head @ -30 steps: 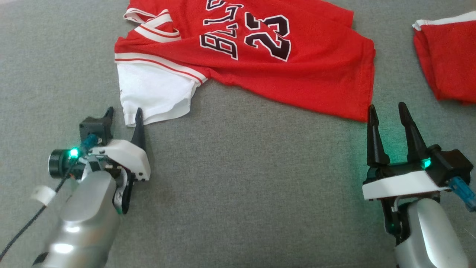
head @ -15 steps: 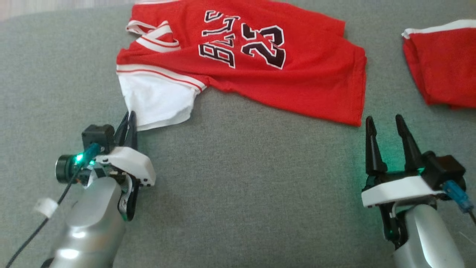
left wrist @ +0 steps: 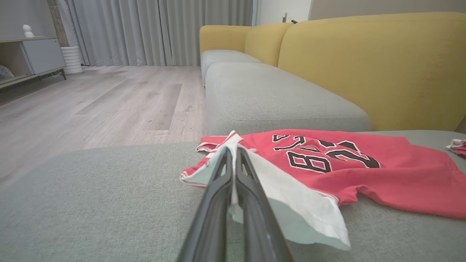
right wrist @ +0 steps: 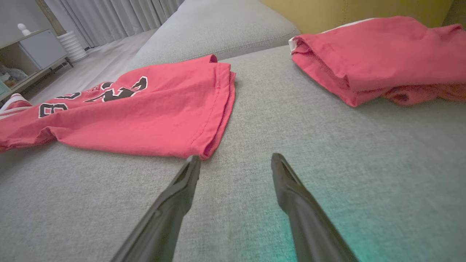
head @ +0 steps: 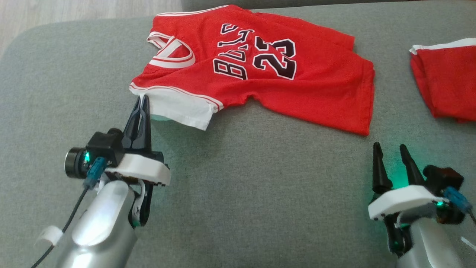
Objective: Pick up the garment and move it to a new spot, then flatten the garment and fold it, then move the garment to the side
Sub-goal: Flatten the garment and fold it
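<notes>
1. Grey sofa cushion [head: 238,208] serves as the work surface. The red jersey [head: 323,89] lies spread across its far half, print side up, with the collar toward the robot's left and the hem toward its right.
2. Its white sleeve [head: 182,111] points toward the robot. The edge nearest the left gripper is raised off the cushion, with shadow beneath it, while the jersey's body lies down in soft wrinkles.
3. The left gripper [head: 143,99] has its fingers pressed together on that sleeve edge. The left wrist view shows a sliver of white cloth sandwiched between them. This looks like the grip for the pick-up, since a thin edge is easy to trap and the rest can trail behind.
4. The right gripper [head: 389,147] sits low over the cushion, fingers spread and nothing between them, just short of the jersey's hem corner [right wrist: 207,151]. It is likely poised to take that opposite end, so both arms can carry the cloth stretched out.
5. A second red garment [head: 446,82], folded, lies well apart at the robot's right. It probably marks the side where finished pieces go.
6. Beyond stand a yellow backrest [left wrist: 364,65], wood floor [left wrist: 91,102] and grey curtains [left wrist: 145,29].
</notes>
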{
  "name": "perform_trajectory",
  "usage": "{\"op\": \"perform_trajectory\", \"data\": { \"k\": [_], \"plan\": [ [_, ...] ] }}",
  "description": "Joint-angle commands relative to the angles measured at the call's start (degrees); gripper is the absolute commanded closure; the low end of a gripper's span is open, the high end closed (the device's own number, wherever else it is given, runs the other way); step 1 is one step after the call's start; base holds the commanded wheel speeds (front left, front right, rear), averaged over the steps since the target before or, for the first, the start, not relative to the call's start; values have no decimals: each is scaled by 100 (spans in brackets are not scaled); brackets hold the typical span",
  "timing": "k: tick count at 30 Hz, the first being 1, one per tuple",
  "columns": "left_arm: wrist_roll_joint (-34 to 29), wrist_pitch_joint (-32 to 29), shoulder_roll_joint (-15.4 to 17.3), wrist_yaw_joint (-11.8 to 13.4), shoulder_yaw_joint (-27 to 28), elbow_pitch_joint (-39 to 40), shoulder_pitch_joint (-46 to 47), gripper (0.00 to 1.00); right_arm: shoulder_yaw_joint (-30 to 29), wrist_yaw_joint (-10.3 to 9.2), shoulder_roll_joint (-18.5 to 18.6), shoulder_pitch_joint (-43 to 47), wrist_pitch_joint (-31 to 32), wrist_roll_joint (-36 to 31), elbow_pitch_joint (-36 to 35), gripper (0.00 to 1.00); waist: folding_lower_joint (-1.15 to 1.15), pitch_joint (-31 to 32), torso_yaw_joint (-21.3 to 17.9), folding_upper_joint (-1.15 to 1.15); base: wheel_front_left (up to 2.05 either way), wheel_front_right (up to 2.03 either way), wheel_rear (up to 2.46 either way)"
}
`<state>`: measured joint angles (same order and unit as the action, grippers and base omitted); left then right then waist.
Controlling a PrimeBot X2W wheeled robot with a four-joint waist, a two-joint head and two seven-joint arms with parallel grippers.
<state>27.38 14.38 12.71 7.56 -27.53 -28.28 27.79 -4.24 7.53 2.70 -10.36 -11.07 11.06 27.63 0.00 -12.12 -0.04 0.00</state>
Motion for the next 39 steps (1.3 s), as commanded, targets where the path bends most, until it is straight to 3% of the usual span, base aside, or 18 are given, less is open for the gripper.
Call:
{"op": "perform_trajectory", "data": {
  "k": [1, 20, 21, 23, 31, 39],
  "plan": [
    [-76, 60, 205, 63, 249, 287, 109, 100, 167, -4, 18, -284, -1, 55, -48, 0, 0, -2, 23, 0, 0, 0, 0],
    [-225, -16, 257, 115, -12, 740, -72, 100, 773, -4, 18, -1525, -204, 834, 2222, 0, 0, -113, 224, 0, 0, 0, 0],
    [-225, -21, 266, 119, -16, 745, -76, 100, 845, -4, 18, -1557, -219, 858, 2302, 8, 0, -110, 219, 0, 0, 0, 0],
    [-217, -32, 279, 131, -19, 753, -86, 100, 986, -4, 18, -1619, -253, 867, 2422, 100, 0, -101, 209, 0, 0, 0, 0],
    [12, -54, 285, 126, 120, 800, -145, 100, 1164, -4, 18, -1751, -384, 963, 2084, 100, 0, 43, 138, 0, 0, 0, 0],
    [95, 0, 488, 60, 408, 1256, 130, 100, 940, -4, 18, -1765, -391, 733, 456, 100, 0, 322, 45, 0, 0, 0, 0]
  ]
}}
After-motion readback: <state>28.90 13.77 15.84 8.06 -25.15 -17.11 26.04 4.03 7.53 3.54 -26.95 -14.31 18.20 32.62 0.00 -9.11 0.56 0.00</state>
